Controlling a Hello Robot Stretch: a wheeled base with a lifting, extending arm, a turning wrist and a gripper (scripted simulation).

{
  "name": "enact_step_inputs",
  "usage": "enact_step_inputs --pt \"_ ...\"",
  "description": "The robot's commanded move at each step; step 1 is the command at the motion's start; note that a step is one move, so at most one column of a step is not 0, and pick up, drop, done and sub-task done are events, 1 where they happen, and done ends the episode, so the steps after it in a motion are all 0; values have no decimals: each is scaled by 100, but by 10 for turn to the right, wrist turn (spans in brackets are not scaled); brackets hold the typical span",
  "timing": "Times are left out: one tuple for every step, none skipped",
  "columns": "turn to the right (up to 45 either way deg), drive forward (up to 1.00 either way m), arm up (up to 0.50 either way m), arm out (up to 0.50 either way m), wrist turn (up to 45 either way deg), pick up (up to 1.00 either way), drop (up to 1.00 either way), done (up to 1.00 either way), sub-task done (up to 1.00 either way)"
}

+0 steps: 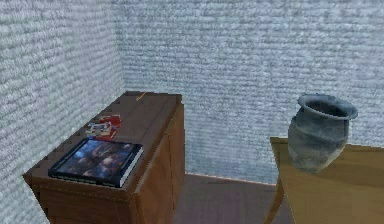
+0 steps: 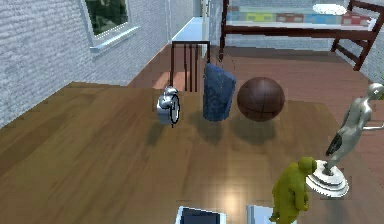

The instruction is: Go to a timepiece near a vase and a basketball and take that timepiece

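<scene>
I locate the clock (image 2: 171, 104) upright on the worktop (image 2: 80, 150), left of middle in the arm side view, just beside the vase (image 2: 217, 92) and near the basketball (image 2: 260, 99); I cannot tell the jaws' state.

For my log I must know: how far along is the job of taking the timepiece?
Looks done: the approach; the small silver clock stands on the wooden table next to the blue vase and the brown ball. In hand: probably lining up for the reach. Left: taking the clock, which rests on the tabletop.
</scene>
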Motion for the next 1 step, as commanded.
enact_step_inputs --pt "0 0 50 0 0 0 0 0 0"
